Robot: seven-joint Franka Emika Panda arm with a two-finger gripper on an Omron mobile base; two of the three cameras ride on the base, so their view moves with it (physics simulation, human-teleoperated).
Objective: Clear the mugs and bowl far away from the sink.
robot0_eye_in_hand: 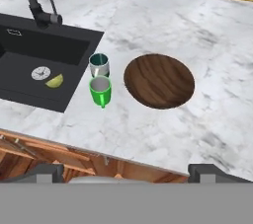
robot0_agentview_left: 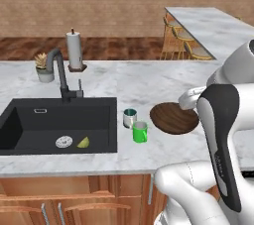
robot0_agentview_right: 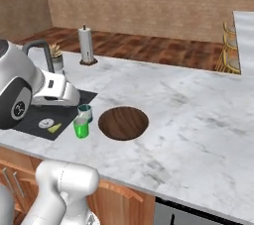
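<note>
Hand view, bowl (robot0_eye_in_hand: 159, 81) ahead (mugs (robot0_eye_in_hand: 100, 91) left)

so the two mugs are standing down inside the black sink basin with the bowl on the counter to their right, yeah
Not quite. The two mugs, the green mug and the teal mug, stand on the marble counter just beside the sink, not in the basin. The hand view shows it. The bowl is on the counter, as you said.

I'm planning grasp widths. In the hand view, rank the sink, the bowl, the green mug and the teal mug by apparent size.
1. sink, cut off at the left edge
2. bowl
3. green mug
4. teal mug.
</note>
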